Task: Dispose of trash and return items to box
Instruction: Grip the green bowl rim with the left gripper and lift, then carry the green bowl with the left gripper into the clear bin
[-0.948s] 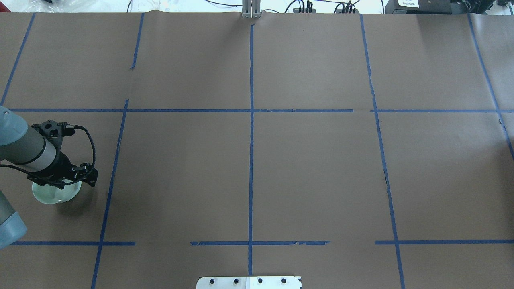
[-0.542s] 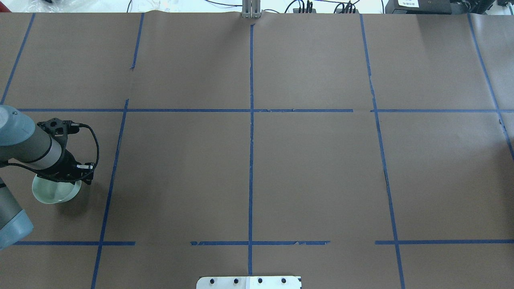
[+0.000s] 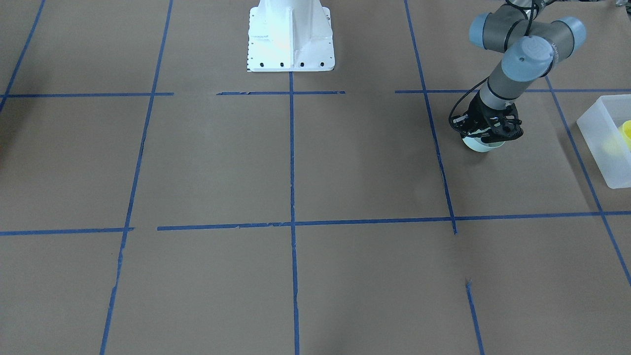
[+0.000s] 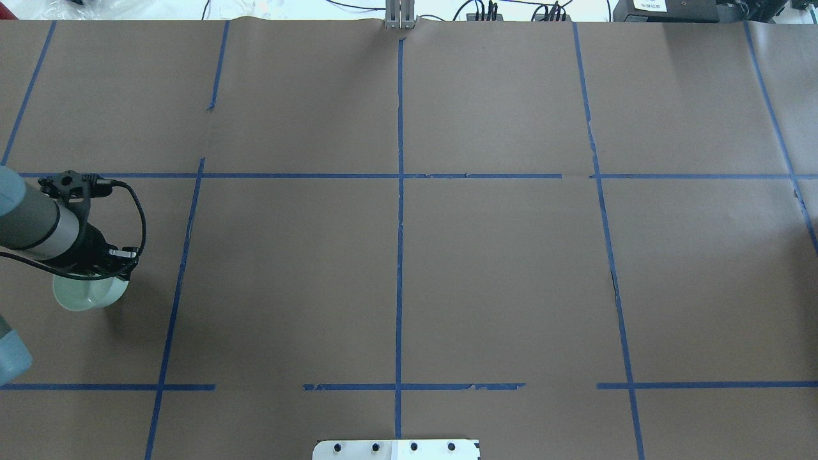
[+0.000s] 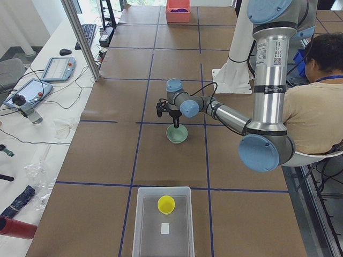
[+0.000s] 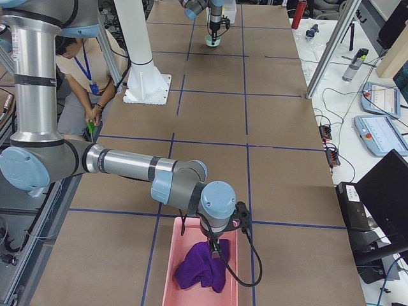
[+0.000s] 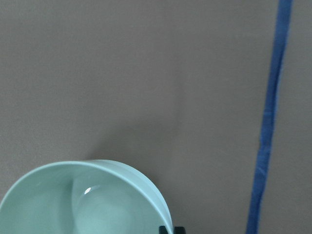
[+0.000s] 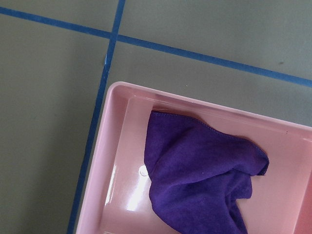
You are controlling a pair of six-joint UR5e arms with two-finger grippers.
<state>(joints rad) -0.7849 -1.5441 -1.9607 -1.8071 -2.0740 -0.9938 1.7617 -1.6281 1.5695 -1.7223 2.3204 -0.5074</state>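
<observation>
My left gripper is shut on the rim of a pale green bowl, at the table's left side. It also shows in the front view and the left side view. The left wrist view shows the bowl at the bottom left. The translucent white box stands at the table's left end, with the yellow cup inside; both show in the front view too, the box and the cup. My right gripper hangs over a purple cloth in a pink tray; I cannot tell whether it is open or shut.
A small white scrap lies in the box. The white robot base stands at the table's near edge. A seated person is beside the left arm. Blue tape lines cross the brown table.
My left gripper has moved toward the far side of the table with the green bowl in it, and the wrist has shifted left in the overhead view.
</observation>
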